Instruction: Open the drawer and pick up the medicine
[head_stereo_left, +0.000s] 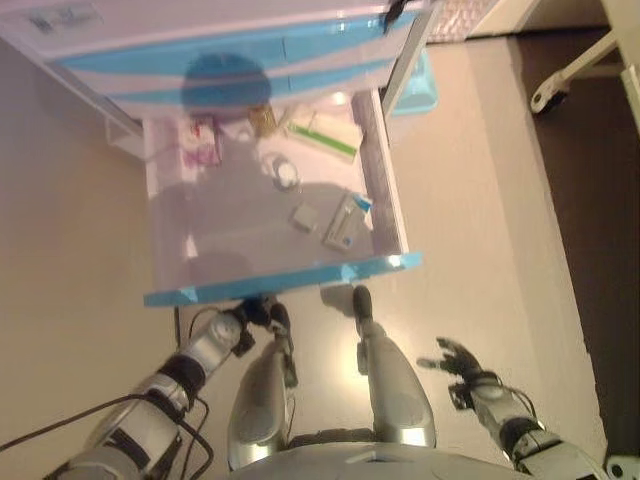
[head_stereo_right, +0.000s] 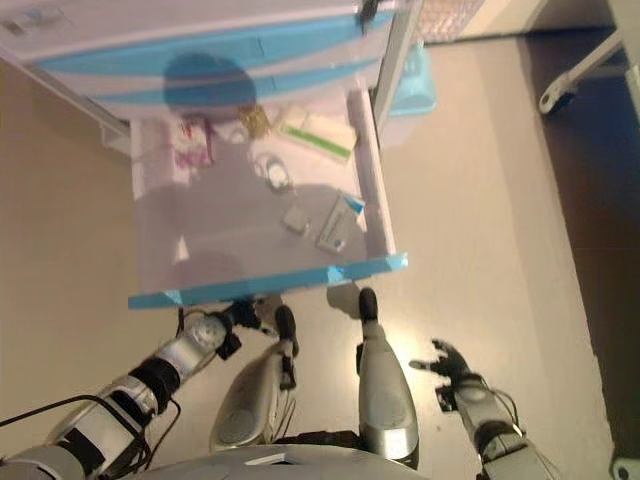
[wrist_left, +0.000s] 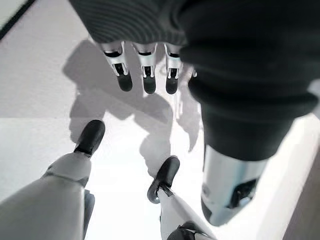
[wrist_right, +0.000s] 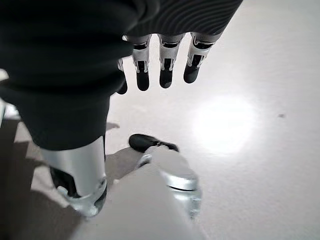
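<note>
Translucent blue-fronted drawer (head_stereo_left: 165, 240) pulled open; white-and-blue medicine box (head_stereo_left: 345, 220) lies inside, near its right wall. Left hand (head_stereo_left: 255, 312) below the drawer front and right hand (head_stereo_left: 458, 360) over the floor, fingers relaxed, empty.

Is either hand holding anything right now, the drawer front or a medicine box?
Nothing is held. The left hand and right hand both hang open over bare floor; the translucent blue-fronted drawer stands open, untouched.
</note>
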